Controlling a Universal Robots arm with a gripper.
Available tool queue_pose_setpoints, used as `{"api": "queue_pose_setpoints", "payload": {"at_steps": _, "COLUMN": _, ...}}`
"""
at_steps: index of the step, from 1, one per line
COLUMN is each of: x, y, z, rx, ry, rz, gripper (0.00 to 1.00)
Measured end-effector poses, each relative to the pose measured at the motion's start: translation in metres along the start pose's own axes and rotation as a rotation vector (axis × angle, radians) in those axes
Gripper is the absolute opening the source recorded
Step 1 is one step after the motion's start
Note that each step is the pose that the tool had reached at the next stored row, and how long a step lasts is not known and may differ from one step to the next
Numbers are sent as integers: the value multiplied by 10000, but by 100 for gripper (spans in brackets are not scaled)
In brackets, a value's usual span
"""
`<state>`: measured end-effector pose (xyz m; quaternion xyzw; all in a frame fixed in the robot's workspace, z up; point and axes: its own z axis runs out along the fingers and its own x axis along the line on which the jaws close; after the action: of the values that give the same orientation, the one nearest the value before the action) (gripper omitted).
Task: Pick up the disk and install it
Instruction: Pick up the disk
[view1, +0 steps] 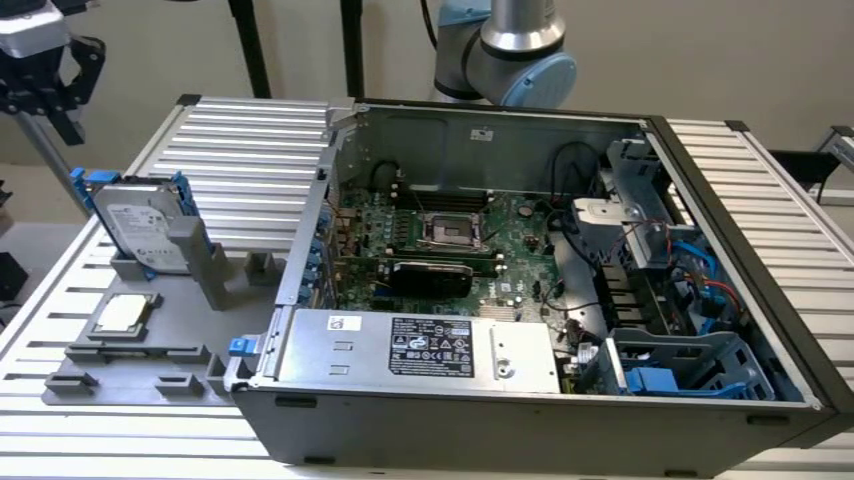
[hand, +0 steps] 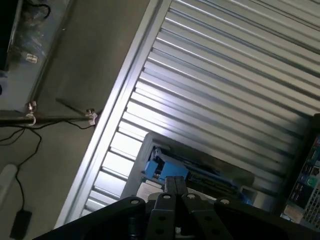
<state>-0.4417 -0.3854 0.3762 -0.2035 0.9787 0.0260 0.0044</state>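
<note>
The disk (view1: 138, 224), a silver-grey drive with a white label in a blue carrier, stands on edge in a grey holder (view1: 187, 262) at the exterior view's left. My gripper (view1: 51, 92) hangs high above it, a little further to the exterior view's left, touching nothing. In the wrist view the disk's blue carrier (hand: 186, 173) lies just beyond my gripper (hand: 175, 186), whose two fingers (hand: 169, 189) are pressed together and shut with nothing between them.
An open computer case (view1: 534, 300) with motherboard, cables and a blue drive cage (view1: 681, 372) takes up the middle and right. A labelled power-supply box (view1: 427, 347) sits at its front. A small CPU chip (view1: 120, 314) rests on the grey fixture. Ribbed metal table (hand: 225, 75) underneath.
</note>
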Motion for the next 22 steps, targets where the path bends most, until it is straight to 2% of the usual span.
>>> {"api": "queue_pose_setpoints", "payload": {"at_steps": 22, "x": 1, "y": -3, "z": 69, "rx": -77, "ry": 195, "rz": -3996, "gripper": 11}}
